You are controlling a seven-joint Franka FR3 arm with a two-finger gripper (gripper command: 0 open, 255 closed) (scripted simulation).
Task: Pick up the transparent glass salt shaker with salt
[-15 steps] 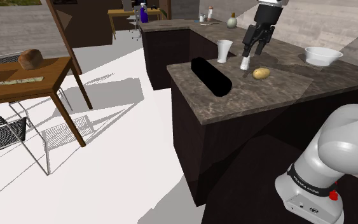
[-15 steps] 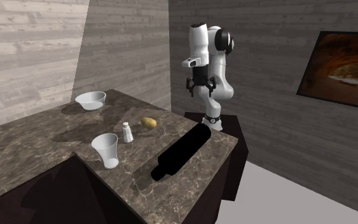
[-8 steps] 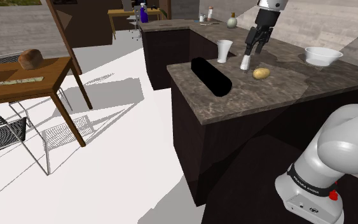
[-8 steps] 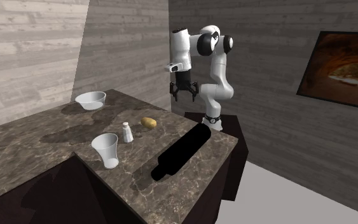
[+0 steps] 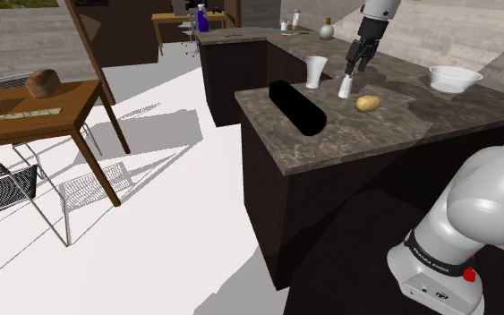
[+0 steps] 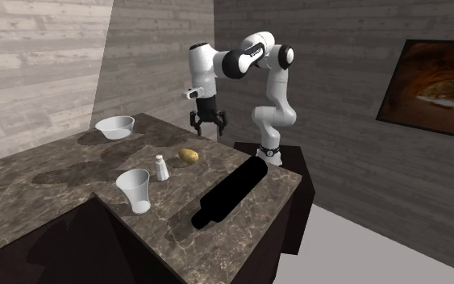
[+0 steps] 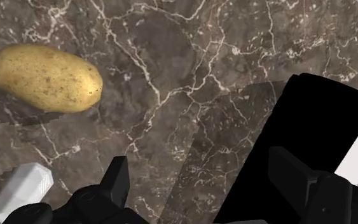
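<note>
The black two-finger gripper is hovering above the dark veined marble counter with its fingers standing wide apart, so the pincer is open and is holding nothing. The small whitish salt shaker is standing upright on this counter between the white tapered cup and the yellow-brown oval potato, near to both and touching neither. In the wrist view the shaker is appearing outside the gap, just beside one finger, so I am judging that the hand is not yet centred over it. To do this step well, the hand is needing first a sideways shift, toward the potato's side, until the shaker is sitting in the middle between the two fingers; only then it should be going down, straight and slowly. The fingers should be closing on the body of the shaker, below its top, and gently, because such a narrow thing is probably tipping easily. The long black cylinder is lying well apart and is making no trouble.
</note>
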